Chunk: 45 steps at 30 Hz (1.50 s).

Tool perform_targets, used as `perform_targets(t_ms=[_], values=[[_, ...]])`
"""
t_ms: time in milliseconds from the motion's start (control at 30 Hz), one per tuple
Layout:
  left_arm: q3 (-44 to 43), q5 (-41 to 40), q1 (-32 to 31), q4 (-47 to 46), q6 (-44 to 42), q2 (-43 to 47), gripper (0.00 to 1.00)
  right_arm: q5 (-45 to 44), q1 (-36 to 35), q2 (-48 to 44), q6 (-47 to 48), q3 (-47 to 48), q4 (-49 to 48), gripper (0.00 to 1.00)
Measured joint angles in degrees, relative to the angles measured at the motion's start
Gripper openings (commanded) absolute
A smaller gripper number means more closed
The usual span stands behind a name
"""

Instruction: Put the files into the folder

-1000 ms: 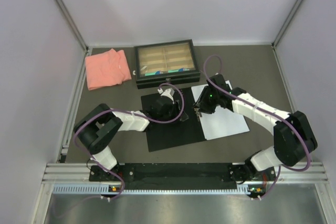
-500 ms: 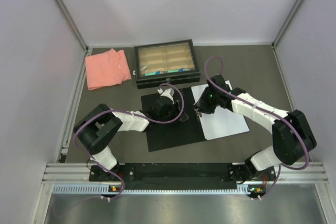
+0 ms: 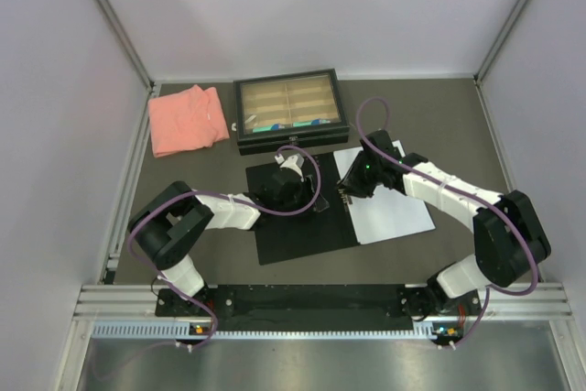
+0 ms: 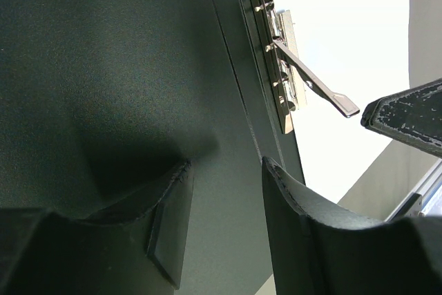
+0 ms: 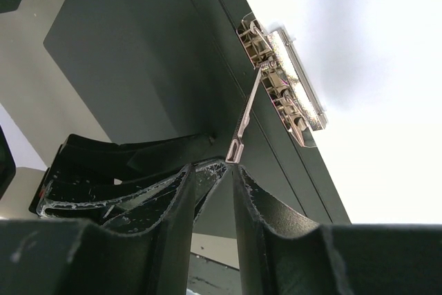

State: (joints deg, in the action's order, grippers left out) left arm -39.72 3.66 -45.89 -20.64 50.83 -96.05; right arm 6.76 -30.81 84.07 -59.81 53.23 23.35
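The folder point(image 3: 302, 222) lies open on the surface point(image 3: 439, 125), with the files point(image 3: 396, 212) on its right leaf beside the clip point(image 5: 283, 74). The step appears to be working the clip's raised lever point(image 5: 245, 119). The right gripper point(image 5: 224, 169) stands narrow around the lever's tip; whether it pinches cannot be told. The left gripper point(image 4: 224, 170), apart and empty, hovers over the black leaf. The next move likely calls for swinging the lever down. Glare hides the print and the sheets' edge.
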Motion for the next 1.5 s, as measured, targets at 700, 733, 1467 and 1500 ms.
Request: perform_targets(t_ms=[700,733,1467,1500], values=[[0.00,0.17,0.00,0.00,-0.04,0.00,0.50,0.04,0.74,0.28,-0.48,-2.25,-1.51,0.23],[0.00,0.17,0.00,0.00,-0.04,0.00,0.50,0.07,0.74,0.50,-0.48,-2.25,-1.55,0.23],[-15.06,3.45,1.27,11.52,0.74,-7.06,0.43,1.57,1.05,1.55,-0.92,-5.09,-4.04,0.00],[-16.55,3.52,1.33,12.37,1.09,-7.87,0.43,1.73,1.07,1.51,-0.92,-5.29,-4.31,0.00]])
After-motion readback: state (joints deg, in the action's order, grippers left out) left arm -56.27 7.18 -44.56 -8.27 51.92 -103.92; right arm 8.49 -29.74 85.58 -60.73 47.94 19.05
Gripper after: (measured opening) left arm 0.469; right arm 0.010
